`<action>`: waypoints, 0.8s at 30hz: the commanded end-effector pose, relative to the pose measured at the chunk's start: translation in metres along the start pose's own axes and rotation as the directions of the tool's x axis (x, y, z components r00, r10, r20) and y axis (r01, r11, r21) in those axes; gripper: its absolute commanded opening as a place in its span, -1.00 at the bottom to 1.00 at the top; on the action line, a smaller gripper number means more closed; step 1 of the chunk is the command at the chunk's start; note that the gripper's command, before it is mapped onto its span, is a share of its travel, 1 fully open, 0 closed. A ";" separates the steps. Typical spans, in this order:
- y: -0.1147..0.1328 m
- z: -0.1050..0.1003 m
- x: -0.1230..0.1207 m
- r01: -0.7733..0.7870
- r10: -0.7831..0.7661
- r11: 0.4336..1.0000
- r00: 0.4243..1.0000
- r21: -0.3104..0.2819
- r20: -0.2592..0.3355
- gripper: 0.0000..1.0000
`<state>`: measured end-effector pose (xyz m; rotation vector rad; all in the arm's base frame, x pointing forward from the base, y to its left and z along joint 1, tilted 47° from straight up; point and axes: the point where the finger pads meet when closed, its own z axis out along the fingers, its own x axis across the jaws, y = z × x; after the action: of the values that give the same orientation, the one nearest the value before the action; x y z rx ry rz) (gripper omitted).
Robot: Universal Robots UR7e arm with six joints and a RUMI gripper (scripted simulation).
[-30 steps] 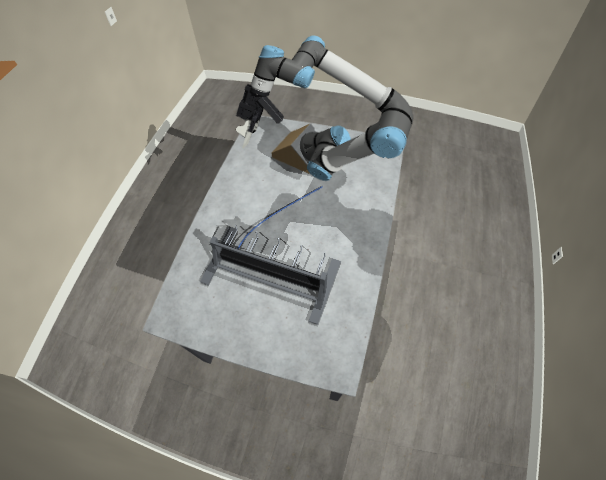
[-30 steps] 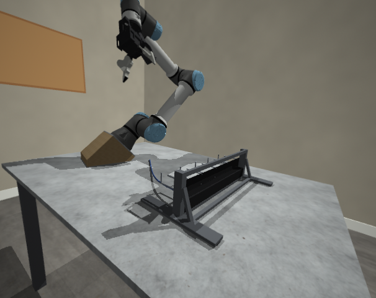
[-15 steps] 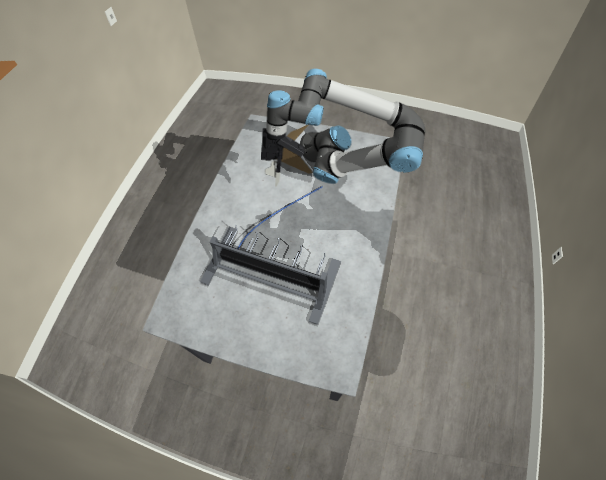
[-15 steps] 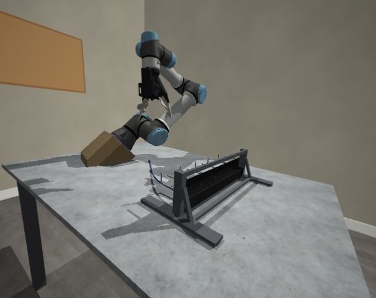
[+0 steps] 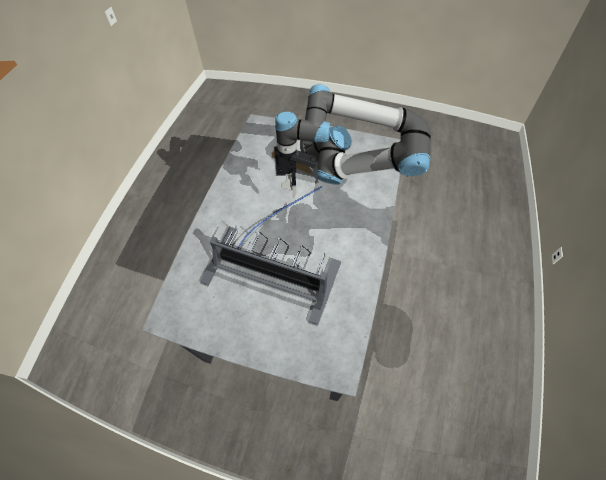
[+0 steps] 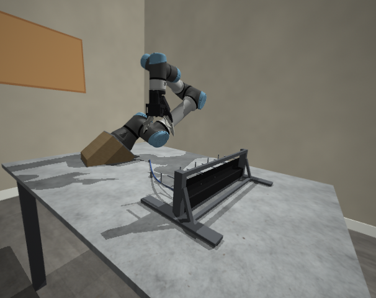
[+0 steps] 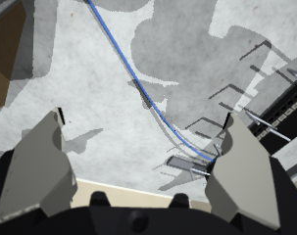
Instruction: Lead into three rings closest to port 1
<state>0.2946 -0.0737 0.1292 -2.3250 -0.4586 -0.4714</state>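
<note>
The dark rack [image 5: 269,271] stands upright on the grey table, with a row of steel rings [image 5: 272,246] along its top. It also shows in the exterior view [image 6: 210,182]. The blue lead [image 5: 277,211] runs from the rack's far side across the table toward the arm's base; it shows in the exterior view [image 6: 156,176] and the wrist view [image 7: 138,83]. My gripper [image 5: 289,187] hangs open and empty high above the lead's free stretch, behind the rack. Its fingers [image 6: 157,125] point down. In the wrist view the gripper [image 7: 143,147] frames the lead and the rack's end [image 7: 280,117].
A brown wedge-shaped base block [image 6: 105,152] holds the arm at the table's back. The arm's elbow [image 5: 412,155] reaches out to the right. Table edges lie to the front and left of the rack.
</note>
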 end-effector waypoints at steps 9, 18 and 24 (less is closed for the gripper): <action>-0.016 0.018 -0.005 0.020 -0.021 0.999 0.999 0.029 0.030 1.00; -0.016 0.018 -0.005 0.021 -0.022 0.999 0.999 0.030 0.030 -1.00; -0.016 0.018 -0.005 0.021 -0.022 0.999 0.999 0.030 0.030 -1.00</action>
<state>0.2866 -0.0502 0.1236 -2.3032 -0.5018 -0.4366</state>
